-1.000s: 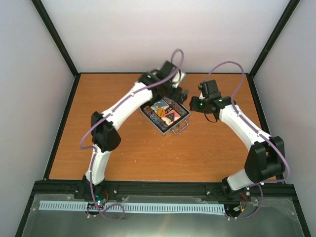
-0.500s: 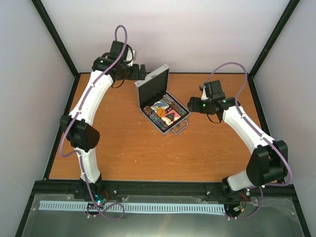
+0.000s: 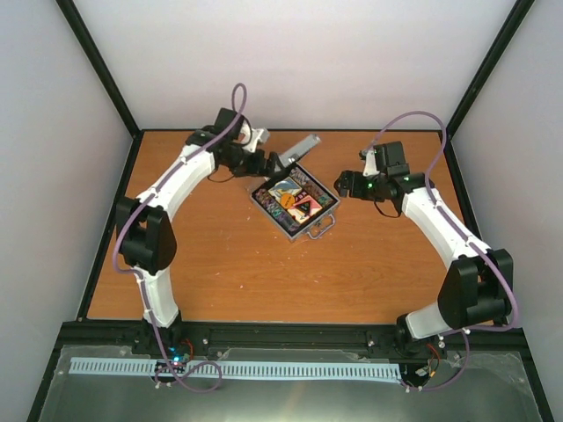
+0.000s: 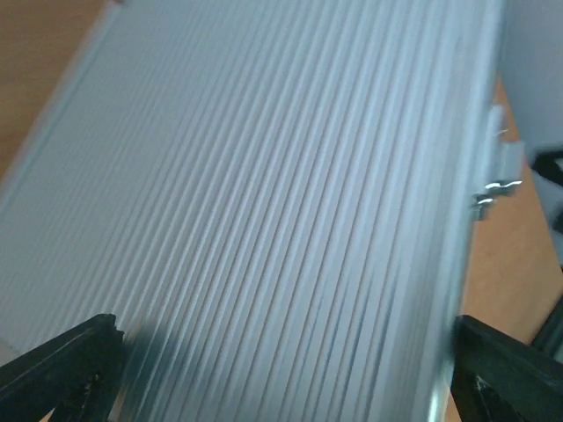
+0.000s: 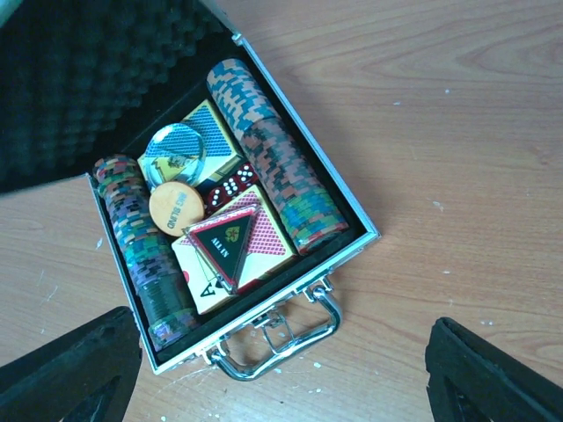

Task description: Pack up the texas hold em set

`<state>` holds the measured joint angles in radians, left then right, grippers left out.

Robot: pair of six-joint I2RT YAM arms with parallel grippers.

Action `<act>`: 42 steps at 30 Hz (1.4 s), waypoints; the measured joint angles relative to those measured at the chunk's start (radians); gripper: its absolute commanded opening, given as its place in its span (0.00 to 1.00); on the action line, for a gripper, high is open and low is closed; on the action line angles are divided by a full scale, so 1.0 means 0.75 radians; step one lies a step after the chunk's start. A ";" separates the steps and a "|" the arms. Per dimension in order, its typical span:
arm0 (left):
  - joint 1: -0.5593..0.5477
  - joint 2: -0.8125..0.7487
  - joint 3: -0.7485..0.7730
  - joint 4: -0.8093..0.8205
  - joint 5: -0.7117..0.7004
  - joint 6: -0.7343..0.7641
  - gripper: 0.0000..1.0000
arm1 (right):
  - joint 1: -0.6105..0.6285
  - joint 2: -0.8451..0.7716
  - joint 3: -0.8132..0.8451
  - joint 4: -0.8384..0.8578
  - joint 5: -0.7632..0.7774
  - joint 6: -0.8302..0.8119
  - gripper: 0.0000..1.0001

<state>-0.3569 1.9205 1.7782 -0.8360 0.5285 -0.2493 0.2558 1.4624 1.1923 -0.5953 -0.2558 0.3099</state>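
The silver case (image 3: 273, 217) of the texas hold em set sits open at mid-table, handle (image 3: 321, 229) toward me. Its ribbed lid (image 3: 300, 148) stands tilted at the far side. My left gripper (image 3: 274, 163) is open against the lid's outer face (image 4: 290, 202), which spans the gap between the fingertips (image 4: 62, 369). My right gripper (image 3: 346, 185) hovers open to the case's right. Inside lie chip rows (image 5: 273, 158), two card boxes (image 5: 273, 233), an orange disc (image 5: 176, 208), a clear disc (image 5: 176, 149), red dice (image 5: 230, 182) and the dark triangular token (image 5: 224, 246).
Black foam lines the lid (image 5: 88, 79), which overhangs the case's far corner in the right wrist view. Bare orange-brown tabletop (image 3: 264, 281) surrounds the case. Black frame posts and pale walls close in the table's back and sides.
The left arm has swung from the back left corner in behind the lid, and the lid has tipped forward toward the case. The right gripper's jaws have spread wider.
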 measured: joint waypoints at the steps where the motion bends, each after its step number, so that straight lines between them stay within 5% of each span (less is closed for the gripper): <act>1: -0.022 -0.019 -0.032 0.012 0.002 0.015 1.00 | -0.019 0.005 -0.010 0.016 -0.030 -0.007 0.88; 9: -0.297 -0.176 -0.473 0.116 0.199 -0.039 1.00 | -0.143 0.086 -0.138 0.114 -0.197 -0.041 0.88; 20: -0.183 -0.328 -0.900 0.408 0.146 -0.420 1.00 | -0.207 0.305 -0.225 0.316 -0.526 -0.057 0.77; 27: -0.135 -0.266 -0.921 0.574 0.145 -0.598 0.99 | -0.165 0.370 -0.200 0.316 -0.636 -0.166 0.70; 33: -0.133 -0.196 -0.912 0.605 0.133 -0.659 0.77 | -0.109 0.382 -0.200 0.302 -0.688 -0.217 0.60; 42: -0.133 -0.121 -0.866 0.607 0.137 -0.662 0.70 | -0.062 0.455 -0.197 0.296 -0.686 -0.239 0.55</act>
<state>-0.4568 1.8297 1.1290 -0.3805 0.6312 -0.7456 0.2092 1.8034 1.0443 -0.3737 -0.7700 0.1310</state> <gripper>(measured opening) 0.709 0.554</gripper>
